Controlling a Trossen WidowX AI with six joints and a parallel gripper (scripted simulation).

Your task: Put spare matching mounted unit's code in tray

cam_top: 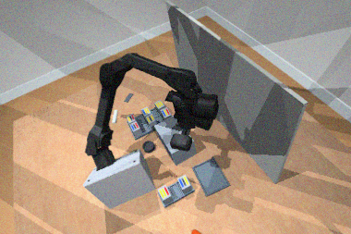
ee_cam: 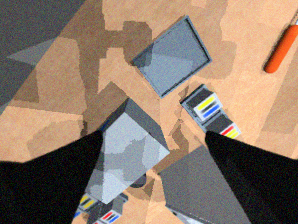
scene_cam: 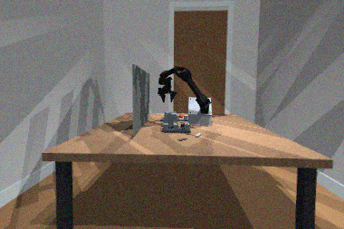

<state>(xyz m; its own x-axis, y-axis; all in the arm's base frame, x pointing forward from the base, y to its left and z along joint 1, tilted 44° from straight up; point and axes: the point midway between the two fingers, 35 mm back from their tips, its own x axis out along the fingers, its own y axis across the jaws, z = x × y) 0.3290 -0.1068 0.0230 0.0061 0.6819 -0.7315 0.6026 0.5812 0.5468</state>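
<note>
Your gripper [ee_cam: 155, 165] stands wide open and holds nothing, above the grey mounted unit [ee_cam: 131, 150], with the tray [ee_cam: 172, 55] beyond it.

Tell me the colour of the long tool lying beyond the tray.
Orange; it shows best in the wrist view.
</note>
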